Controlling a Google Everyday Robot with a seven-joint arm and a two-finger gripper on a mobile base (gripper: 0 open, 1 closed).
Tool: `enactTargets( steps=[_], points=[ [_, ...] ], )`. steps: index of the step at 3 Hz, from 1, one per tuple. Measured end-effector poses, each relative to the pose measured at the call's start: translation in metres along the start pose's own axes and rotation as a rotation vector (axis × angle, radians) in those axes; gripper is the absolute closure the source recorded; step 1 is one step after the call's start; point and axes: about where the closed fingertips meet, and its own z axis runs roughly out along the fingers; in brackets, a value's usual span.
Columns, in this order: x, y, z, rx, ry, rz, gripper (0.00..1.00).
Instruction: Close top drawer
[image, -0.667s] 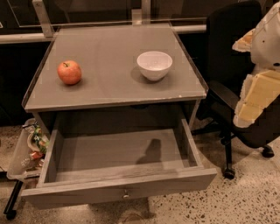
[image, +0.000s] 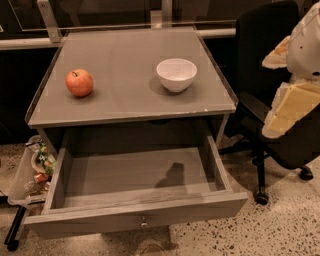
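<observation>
The top drawer (image: 135, 217) of the grey cabinet is pulled far out. Its inside is empty and its small round knob (image: 143, 222) shows at the centre of the front. The drawers below it are hidden. My gripper (image: 280, 117) hangs with the white and cream arm at the right edge of the camera view. It is above and to the right of the drawer's right corner, in front of a black chair, and touches nothing.
A red apple (image: 79, 82) and a white bowl (image: 176, 75) sit on the cabinet top (image: 125, 102). A black office chair (image: 270, 75) stands at the right. A clear plastic bin of packets stands at the left. The floor is speckled.
</observation>
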Motion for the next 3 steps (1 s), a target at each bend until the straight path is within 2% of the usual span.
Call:
enactTargets(
  steps=[3],
  points=[
    [0.0000, 0.0000, 0.0000, 0.000, 0.000, 0.000, 0.88]
  ],
)
